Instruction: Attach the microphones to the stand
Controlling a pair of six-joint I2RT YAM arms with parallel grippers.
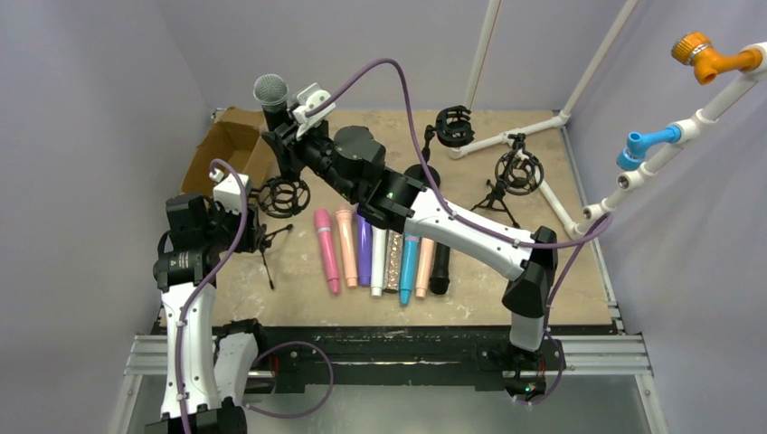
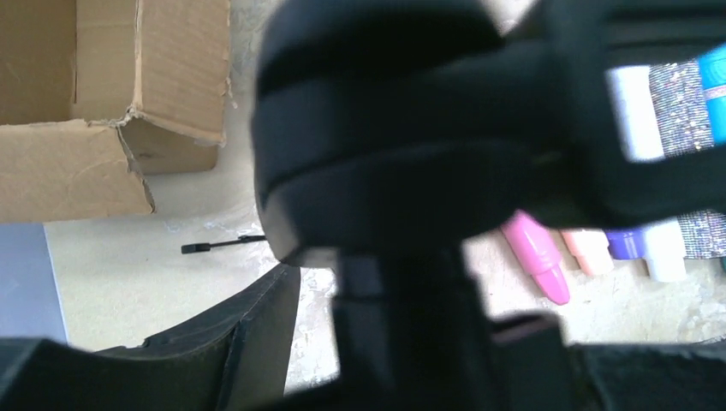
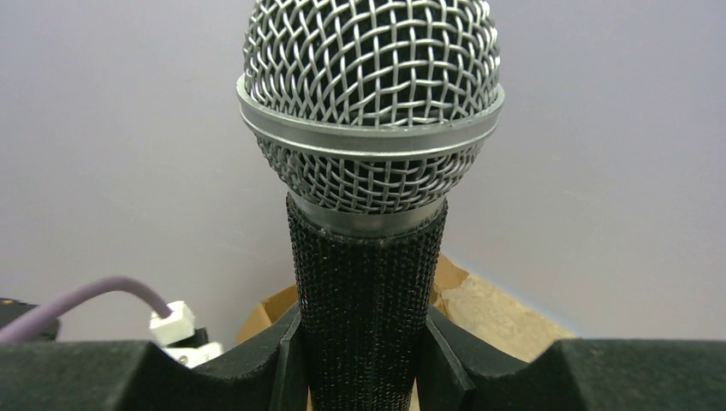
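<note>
My right gripper [image 1: 282, 129] [image 3: 364, 351] is shut on a black glitter microphone [image 3: 366, 291] and holds it upright, silver grille head [image 1: 269, 90] up, above the left stand's ring mount [image 1: 285, 196]. That stand [image 2: 385, 154] fills the left wrist view as a black blur. My left gripper [image 1: 253, 228] [image 2: 389, 342] is open around the stand's stem, with a strip of table showing between the left finger [image 2: 248, 342] and the stem. Several microphones lie side by side mid-table, pink [image 1: 326, 250] at the left end and black [image 1: 440, 269] at the right end.
An open cardboard box [image 1: 226, 149] sits at the back left, close behind the left stand. Two more ring-mount stands [image 1: 454, 127] [image 1: 517, 172] stand at the back right beside a white pipe frame [image 1: 506, 137]. The left stand's tripod leg [image 1: 269, 267] reaches toward the pink microphone.
</note>
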